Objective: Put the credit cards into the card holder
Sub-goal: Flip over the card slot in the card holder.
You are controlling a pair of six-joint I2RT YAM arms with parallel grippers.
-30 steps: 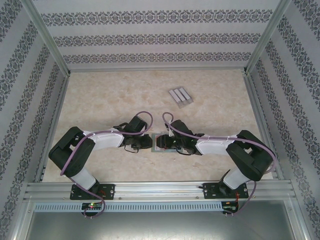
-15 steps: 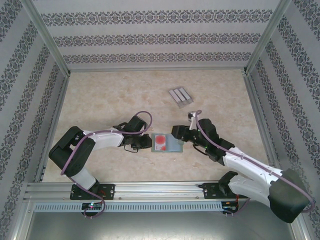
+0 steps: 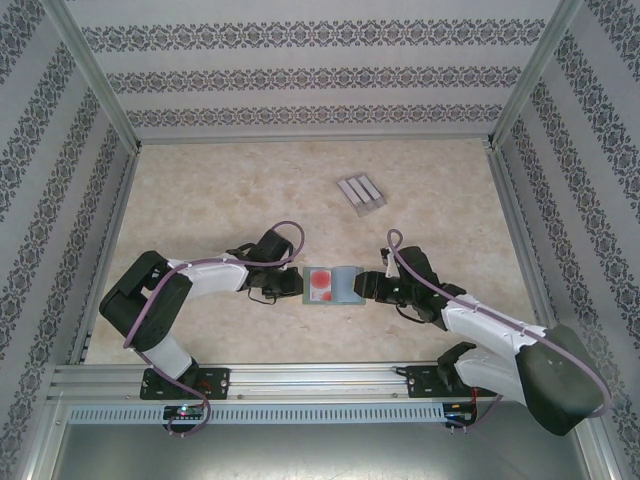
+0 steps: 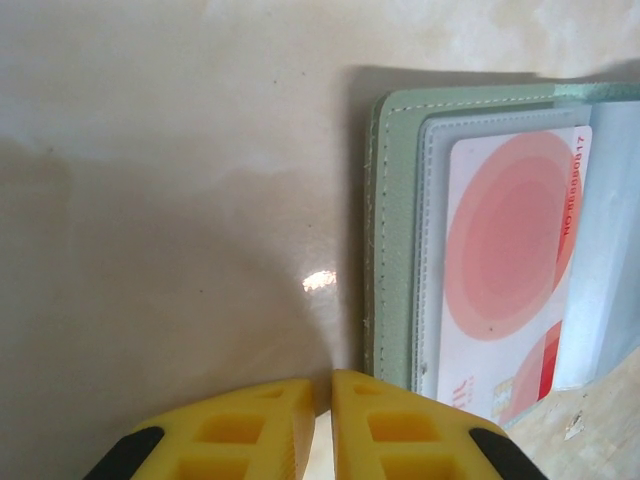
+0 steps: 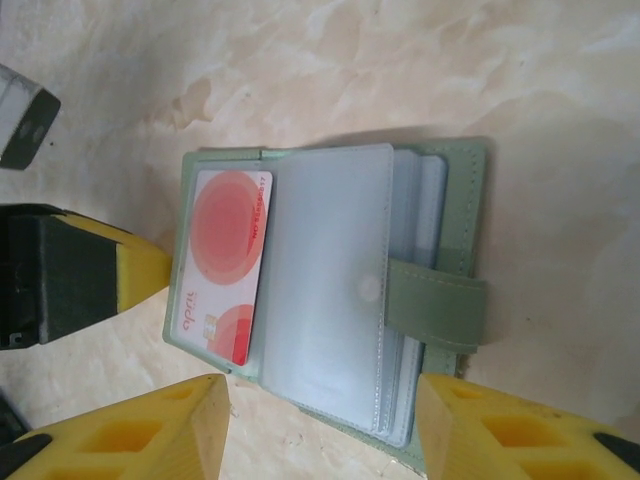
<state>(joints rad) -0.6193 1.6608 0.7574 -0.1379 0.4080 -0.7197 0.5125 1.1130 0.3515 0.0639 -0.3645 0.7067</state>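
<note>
Card holder (image 3: 333, 287) lies open and flat on the counter (image 3: 220, 190), between the two arms and near the front edge. One red-and-white card (image 5: 222, 260) sits in its left-hand pocket, seated flush, printed face up. The clear sleeves (image 5: 325, 290) beside it look empty, and the snap tab (image 5: 437, 312) lies across the right edge. Since a second ago the right arm has lifted clear of the holder, exposing the seated card, and has now come back in low toward the tab side. Right pincer (image 5: 322, 390) is spread wide, nothing between its fingers, with the holder's near edge lying between them. Left pincer (image 4: 322, 420) is pressed together on nothing, its tip just beside the holder's left edge; whether it touches cannot be confirmed. Assessment: one card is placed, and the left arm appears to be bracing the holder. A pale ribbed stand (image 3: 361, 193) stands well apart toward the back; its contents are too small to tell.
</note>
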